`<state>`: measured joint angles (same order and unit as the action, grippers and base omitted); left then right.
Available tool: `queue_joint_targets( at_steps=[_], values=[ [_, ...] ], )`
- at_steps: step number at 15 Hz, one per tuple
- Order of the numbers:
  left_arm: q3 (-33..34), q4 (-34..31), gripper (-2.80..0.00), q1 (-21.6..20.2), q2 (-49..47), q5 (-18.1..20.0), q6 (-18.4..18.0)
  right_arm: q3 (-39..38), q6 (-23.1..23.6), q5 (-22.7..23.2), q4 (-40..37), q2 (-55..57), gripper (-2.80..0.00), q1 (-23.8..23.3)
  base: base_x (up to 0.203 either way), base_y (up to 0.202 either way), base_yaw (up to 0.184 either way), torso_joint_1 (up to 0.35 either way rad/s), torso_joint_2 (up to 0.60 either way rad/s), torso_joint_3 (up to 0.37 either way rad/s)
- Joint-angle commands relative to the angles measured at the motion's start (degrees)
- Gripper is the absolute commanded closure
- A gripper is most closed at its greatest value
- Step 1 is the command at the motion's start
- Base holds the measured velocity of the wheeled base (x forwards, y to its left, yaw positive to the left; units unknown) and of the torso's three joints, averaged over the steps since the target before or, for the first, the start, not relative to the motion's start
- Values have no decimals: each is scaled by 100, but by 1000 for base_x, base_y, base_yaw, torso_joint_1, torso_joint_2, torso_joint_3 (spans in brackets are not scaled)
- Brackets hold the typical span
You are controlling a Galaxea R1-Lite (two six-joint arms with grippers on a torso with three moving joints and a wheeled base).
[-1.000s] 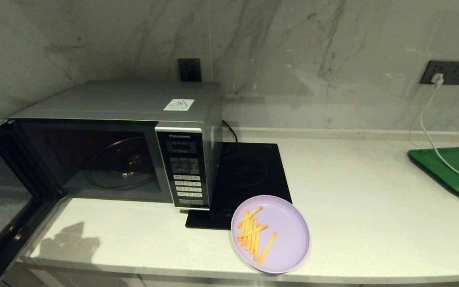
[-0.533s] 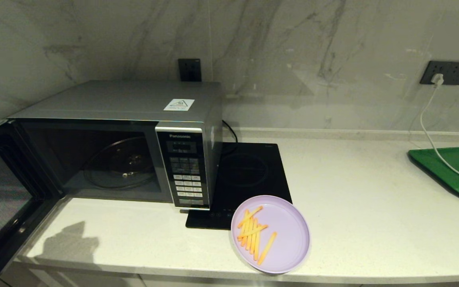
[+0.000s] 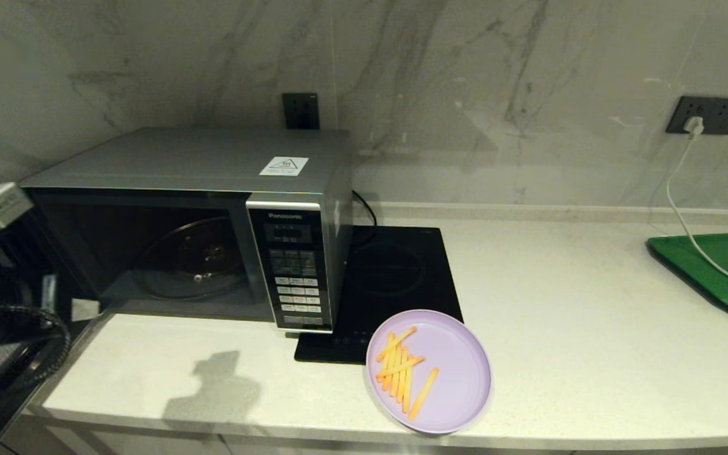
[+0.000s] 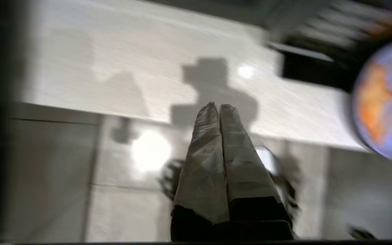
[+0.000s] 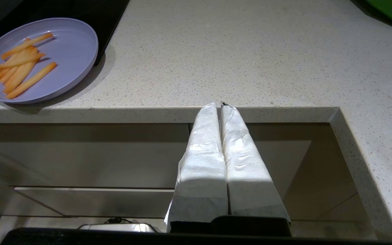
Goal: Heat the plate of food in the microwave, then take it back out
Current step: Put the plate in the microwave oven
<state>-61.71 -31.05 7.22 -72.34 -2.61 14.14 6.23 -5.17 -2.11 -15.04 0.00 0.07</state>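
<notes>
One microwave (image 3: 187, 189) was seen on the left of the counter (image 3: 560, 328), its cavity open to view with a single glass turntable (image 3: 190, 259) inside. One keypad panel (image 3: 293, 268) and one white warning sticker (image 3: 284, 166) were counted on it. Just beside it lay one black induction hob (image 3: 395, 278). One lilac plate of food (image 3: 459, 379) was found at the counter's front edge, partly over the hob's near corner, with roughly eight fries (image 3: 402, 370) gathered on its left half. One green tray (image 3: 724, 265) was noted far right, crossed by one white cable (image 3: 680, 202) plugged into a wall socket (image 3: 706, 114); a second socket (image 3: 301, 110) was spotted behind the microwave.

The left arm (image 3: 4, 297) was seen at the far left, in front of the microwave's opening. The left gripper (image 4: 219, 108) was held clenched, fingertips pressed together and nothing between them, over the counter's front edge. The right gripper (image 5: 220, 106) was likewise pinched closed and empty, parked below the counter edge, well apart from the plate.
</notes>
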Motion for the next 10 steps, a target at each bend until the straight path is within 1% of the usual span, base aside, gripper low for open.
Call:
queue_joint_targets(
  at_steps=[1,2,3,4,5,7,10],
  values=[
    [3,-188,-207,1770,-344,-365,1455,1,-2,0,-7,0,0,1,0,0,0,0,0,0],
    [-21,-211,-280,2300,-728,-597,1972,1,-2,0,-7,0,0,1,0,0,0,0,0,0],
    [-67,-184,-280,2679,-1180,-782,2392,1,-2,0,-7,0,0,3,0,0,0,0,0,0],
    [-138,-129,-280,2939,-1617,-926,2726,1,-2,0,-7,0,0,1,0,0,0,0,0,0],
    [-242,-84,-280,3096,-2027,-1059,2945,1,-2,0,-7,0,0,1,0,0,0,0,0,0],
    [-532,-40,-280,3245,-2711,-1343,3141,1,-2,0,-7,0,0,1,0,0,0,0,0,0],
    [-1117,-9,-280,3390,-3615,-1531,3235,1,-2,0,-7,0,0,1,0,0,0,0,0,0]
  ],
)
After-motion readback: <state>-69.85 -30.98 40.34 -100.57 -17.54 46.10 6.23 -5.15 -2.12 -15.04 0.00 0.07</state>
